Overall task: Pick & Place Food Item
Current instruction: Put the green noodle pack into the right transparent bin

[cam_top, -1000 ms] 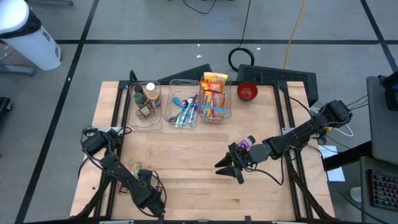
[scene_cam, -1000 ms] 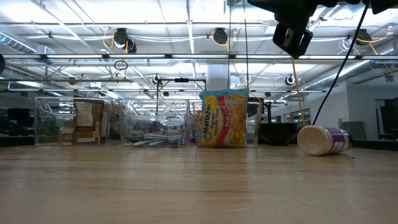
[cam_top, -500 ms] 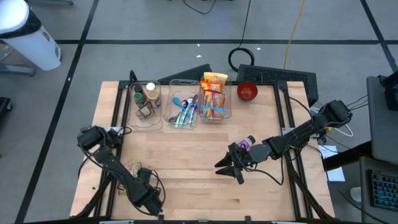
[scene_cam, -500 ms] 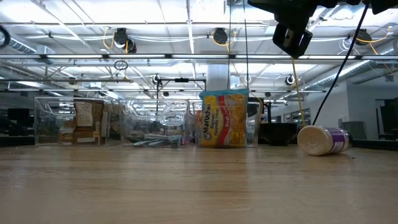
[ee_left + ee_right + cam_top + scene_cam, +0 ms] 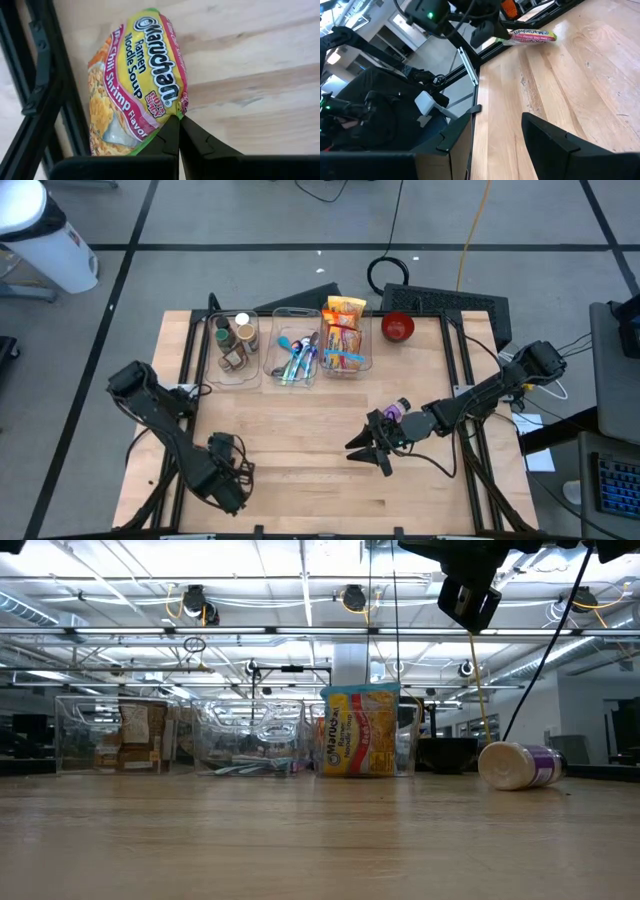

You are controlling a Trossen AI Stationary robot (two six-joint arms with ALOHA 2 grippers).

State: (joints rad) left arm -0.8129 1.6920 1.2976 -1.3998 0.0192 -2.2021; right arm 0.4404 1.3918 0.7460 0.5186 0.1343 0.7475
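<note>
The left claw (image 5: 178, 131) is clamped shut on the edge of the ramen pack (image 5: 137, 80), which is lifted clear of the tabletop (image 5: 300, 430) near its front left corner. A second ago the pack lay flat beside that claw; now the arm is raised and swung outward, and the pack is hidden beneath it in the high view. The pick is judged done, and carriage toward the bins (image 5: 290, 345) at the back, where other ramen packs (image 5: 343, 330) are stacked, is likely next. The right claw (image 5: 368, 448) is held half open above mid-tabletop, unchanged, with a bottle (image 5: 397, 410) lying just behind it.
</note>
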